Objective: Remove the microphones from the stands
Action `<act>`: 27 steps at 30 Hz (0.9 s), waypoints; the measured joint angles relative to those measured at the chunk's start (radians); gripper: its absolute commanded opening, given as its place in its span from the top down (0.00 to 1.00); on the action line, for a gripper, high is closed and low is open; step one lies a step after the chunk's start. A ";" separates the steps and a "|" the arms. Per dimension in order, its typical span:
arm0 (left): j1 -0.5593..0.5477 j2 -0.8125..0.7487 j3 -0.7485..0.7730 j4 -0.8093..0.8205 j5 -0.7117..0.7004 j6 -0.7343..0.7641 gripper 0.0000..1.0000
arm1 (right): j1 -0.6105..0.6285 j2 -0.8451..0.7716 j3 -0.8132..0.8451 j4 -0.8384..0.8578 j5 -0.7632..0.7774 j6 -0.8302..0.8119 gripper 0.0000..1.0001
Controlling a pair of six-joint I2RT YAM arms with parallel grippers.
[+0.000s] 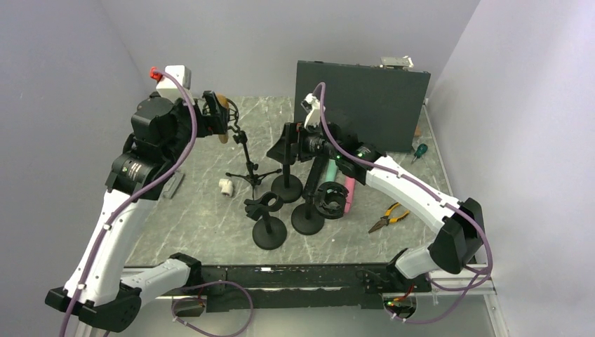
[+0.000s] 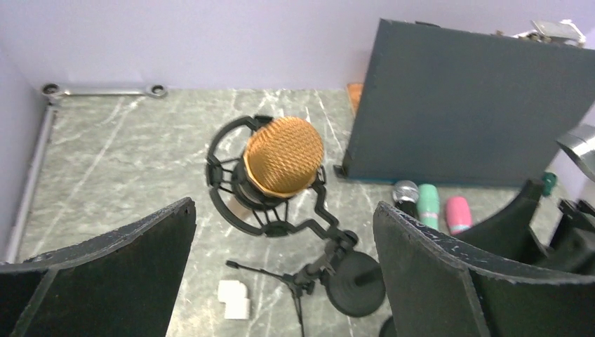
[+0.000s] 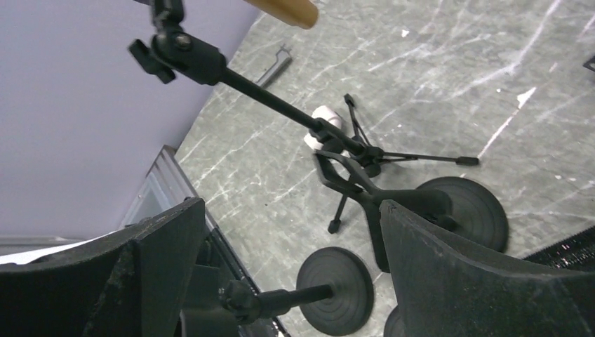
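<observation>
A gold-grilled microphone [image 2: 284,154] sits in a black shock mount [image 2: 231,200] on top of a small tripod stand [image 2: 309,277] at the table's back left. It also shows in the top view [image 1: 223,133]. My left gripper [image 1: 214,116] is open, above and beside the microphone, touching nothing; the microphone lies ahead of its two fingers [image 2: 112,270] in the left wrist view. My right gripper [image 1: 284,144] is open and empty over a round-base stand [image 3: 335,289]. The tripod stand's pole [image 3: 273,98] crosses the right wrist view.
A dark upright panel [image 1: 361,105] stands at the back. Three round-base stands [image 1: 269,228] with empty clips cluster mid-table. Pink and green handheld microphones [image 1: 349,193], pliers [image 1: 388,216], a screwdriver [image 1: 419,151] and a white block [image 1: 225,186] lie around them.
</observation>
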 measured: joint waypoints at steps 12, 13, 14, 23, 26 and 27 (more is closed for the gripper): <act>0.021 0.072 0.012 0.090 0.057 0.186 0.22 | 0.055 0.027 0.047 0.008 0.022 -0.002 0.04; 0.021 0.072 0.002 0.104 0.066 0.198 0.23 | 0.058 0.032 0.048 0.008 0.023 -0.002 0.04; 0.021 0.072 -0.008 0.117 0.077 0.206 0.24 | 0.060 0.034 0.048 0.007 0.023 -0.002 0.04; 0.022 0.111 -0.025 0.167 0.085 0.278 0.34 | 0.065 0.021 0.027 0.012 0.046 -0.002 0.04; 0.021 0.130 -0.029 0.174 0.089 0.294 0.37 | 0.065 0.000 0.005 0.008 0.058 -0.003 0.03; 0.021 0.134 -0.034 0.179 0.088 0.304 0.37 | 0.065 -0.011 -0.005 0.007 0.066 -0.005 0.03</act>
